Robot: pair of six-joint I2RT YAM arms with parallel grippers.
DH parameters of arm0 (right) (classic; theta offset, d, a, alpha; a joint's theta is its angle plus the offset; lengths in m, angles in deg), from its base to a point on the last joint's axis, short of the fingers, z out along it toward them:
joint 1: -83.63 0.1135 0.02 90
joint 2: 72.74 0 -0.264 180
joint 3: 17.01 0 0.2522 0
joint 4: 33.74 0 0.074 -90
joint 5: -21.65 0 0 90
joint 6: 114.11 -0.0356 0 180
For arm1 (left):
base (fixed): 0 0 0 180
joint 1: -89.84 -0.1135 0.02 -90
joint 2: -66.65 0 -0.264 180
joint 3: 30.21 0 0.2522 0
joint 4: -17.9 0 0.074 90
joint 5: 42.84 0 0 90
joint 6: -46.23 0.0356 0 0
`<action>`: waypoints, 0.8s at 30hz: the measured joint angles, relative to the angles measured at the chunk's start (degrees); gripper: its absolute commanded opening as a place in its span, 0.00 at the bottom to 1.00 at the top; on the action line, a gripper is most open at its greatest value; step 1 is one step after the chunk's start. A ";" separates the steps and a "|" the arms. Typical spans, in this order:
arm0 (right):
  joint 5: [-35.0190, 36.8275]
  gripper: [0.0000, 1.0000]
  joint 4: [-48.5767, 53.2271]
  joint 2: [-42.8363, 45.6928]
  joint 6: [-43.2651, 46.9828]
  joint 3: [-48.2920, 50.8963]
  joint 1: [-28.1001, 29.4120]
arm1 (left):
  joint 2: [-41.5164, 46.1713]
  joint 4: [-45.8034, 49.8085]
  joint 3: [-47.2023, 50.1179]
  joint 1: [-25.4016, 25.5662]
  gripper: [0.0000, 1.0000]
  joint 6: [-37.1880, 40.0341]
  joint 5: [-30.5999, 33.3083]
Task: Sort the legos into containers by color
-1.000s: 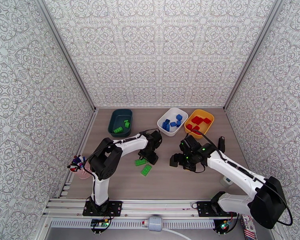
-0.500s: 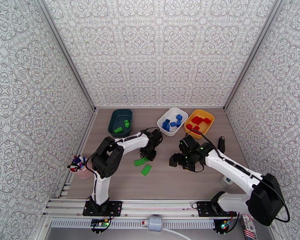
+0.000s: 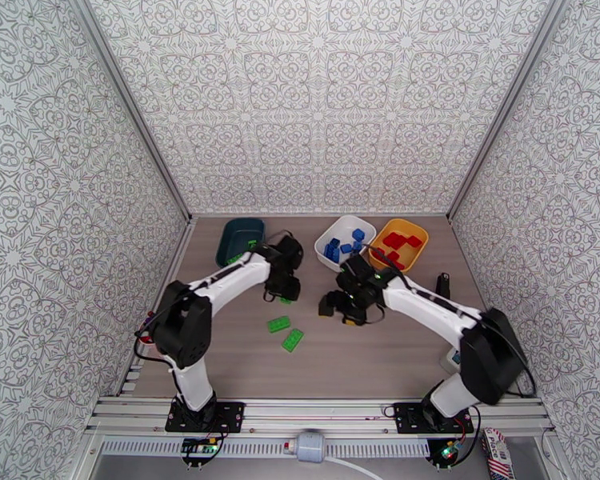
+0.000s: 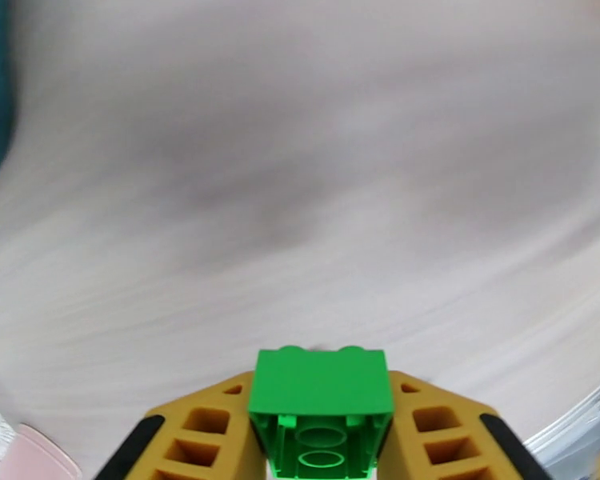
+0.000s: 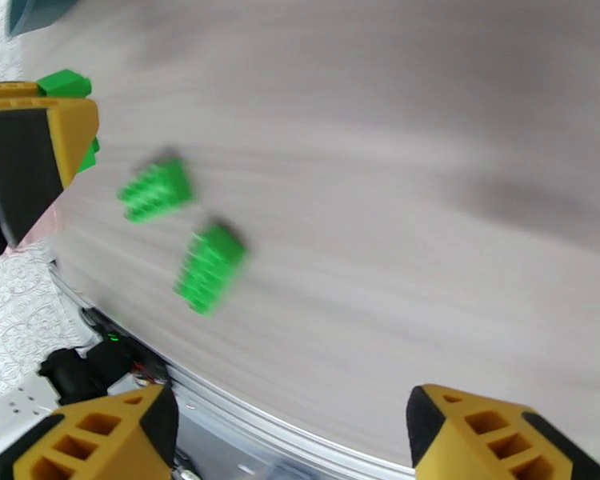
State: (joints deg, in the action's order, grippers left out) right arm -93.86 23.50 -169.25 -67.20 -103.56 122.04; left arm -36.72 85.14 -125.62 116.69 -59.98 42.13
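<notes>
Green brick (image 4: pixel 320 378): clamped between the pads of my left end effector (image 4: pixel 322 430), studs pointing away from the wrist, held clear of the counter (image 3: pixel 364 354).
What changed: a second ago my left end effector sat low, jaws apart, among the loose greens mid-counter. It has since shut on this one and swung toward 11 o'clock.
Meaning for the task: the pick looks made. I judge the carry to the teal tub (image 3: pixel 234 230) is under way, with release over it still to come.
Right end effector (image 5: pixel 292 442): spread wide, nothing between its pads. It has come in from 3 o'clock to the middle.
Loose greens: first loose brick (image 3: pixel 279 323) and second loose brick (image 3: pixel 293 339) lie just beside each other at 6 o'clock of my left end effector.
Teal tub: at 11 o'clock, a little green showing inside.
White tub (image 3: pixel 342 223): at 12 o'clock, holding blue bricks (image 3: pixel 344 248).
Yellow tub (image 3: pixel 417 231): at 1 o'clock, holding red bricks (image 3: pixel 396 240).
Left to do: by my reckoning only greens; I see no stray red or blue.
Surface: pale matte wood grain, smeared by motion in both wrist views.
Room: patterned grey-white walls (image 3: pixel 324 98) on three sides, a metal rail (image 3: pixel 316 410) at 6 o'clock, a pink cup (image 4: pixel 28 462) off to 9 o'clock.
</notes>
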 measured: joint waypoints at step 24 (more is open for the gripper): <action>-1.22 0.79 10.58 -16.06 7.58 -25.55 3.52 | -14.80 6.29 -30.34 -27.04 0.76 -5.42 -5.62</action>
State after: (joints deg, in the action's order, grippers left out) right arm -95.09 34.08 -185.32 -59.62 -129.11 125.56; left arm -51.52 91.43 -155.96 89.65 -65.40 36.51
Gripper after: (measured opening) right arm 0.792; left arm 0.763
